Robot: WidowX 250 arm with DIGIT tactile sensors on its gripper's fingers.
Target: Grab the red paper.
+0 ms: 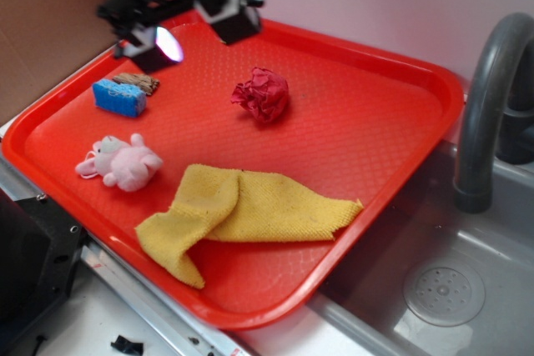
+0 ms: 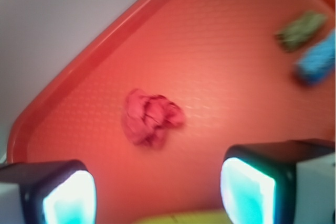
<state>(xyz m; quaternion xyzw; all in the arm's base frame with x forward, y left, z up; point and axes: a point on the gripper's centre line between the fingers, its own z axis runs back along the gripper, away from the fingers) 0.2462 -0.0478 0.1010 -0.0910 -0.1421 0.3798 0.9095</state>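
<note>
The red paper (image 1: 262,95), a small dark red crumpled ball with sharp wrinkles and folds, is seen lying free on the pebbled floor of the big bright red plastic tray (image 1: 392,156), toward its far half, touched by nothing. The black tool (image 1: 193,29) is held raised above the tray's far left corner, well apart from the ball; in the wrist view its two pale-padded fingers (image 2: 68,199) are spread wide with nothing between them, so it is released and empty. The step in hand is judged to be the approach: no grasp made yet. For the next move, the tool must be carried across over the ball, centred so the ball falls between the fingers, lowered near the tray floor and closed; the paper is light and crushable, so it should yield and hold easily. Elsewhere on the tray: a small pink plush toy (image 1: 125,164) near the left edge, a limp yellow woven cloth (image 1: 242,210) folded at the near side, a blue rectangular sponge-like block (image 1: 119,97) and just behind it a brown rough-textured piece (image 1: 138,82), type unclear. A grey curved faucet (image 1: 488,97) and a grey sink (image 1: 442,289) are seen to the right.
</note>
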